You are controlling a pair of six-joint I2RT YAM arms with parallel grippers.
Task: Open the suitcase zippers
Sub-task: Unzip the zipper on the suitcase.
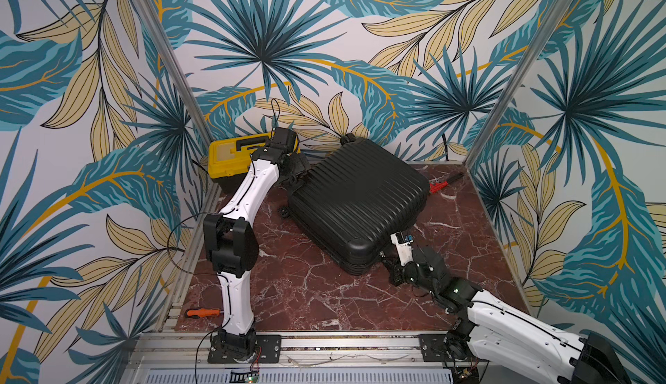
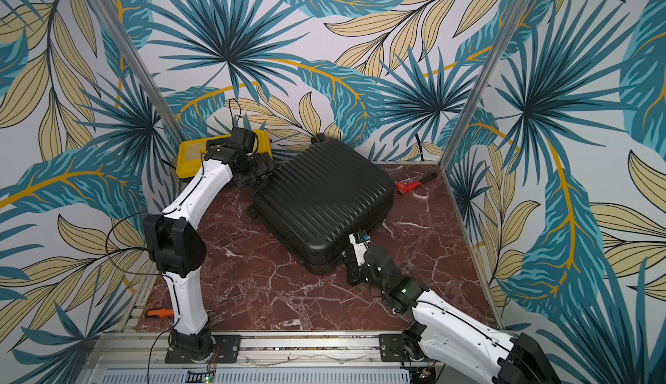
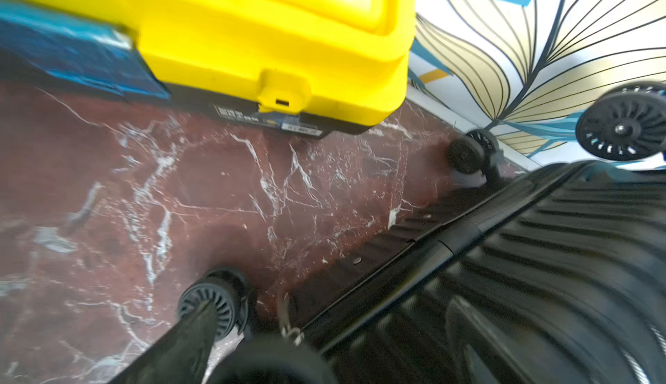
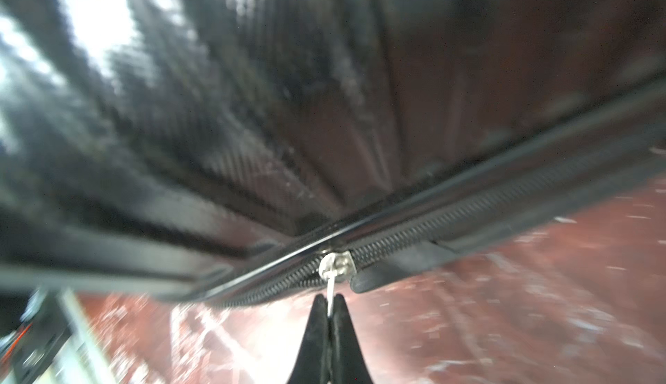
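The jaws of the right gripper (image 4: 329,304) are pressed together on the thin silver tab of the zipper pull (image 4: 333,265). The pull sits on the black coil zipper track (image 4: 468,216) at the near corner of the large black ribbed hard-shell suitcase (image 1: 355,198). The jaws of the left gripper (image 1: 296,174) stand apart with nothing between them, beside the case's wheeled far end.

The suitcase lies flat and skewed on the red-brown marbled tabletop (image 1: 306,292), with one wheeled corner close to the leaf-patterned back wall.

The step in hand looks like drawing the slider along the seam (blur hides which side of it has already parted). The grip catches only the tab's tip, so the pull should run in line with the track. It should stay low against the shell rather than tug outward, or the tab may slip free. At the rounded corner the wrist should follow the curve. The case may skate on the smooth marble, so the free left gripper pressing on the shell would likely steady it.

Bare marble lies in front of the near corner and to its right. A red pipe wrench (image 1: 438,185) lies near the far right side. The yellow-and-black plastic toolbox (image 1: 230,155) crowds the left gripper, while the orange-handled screwdriver (image 1: 201,313) lies well apart at the near left edge
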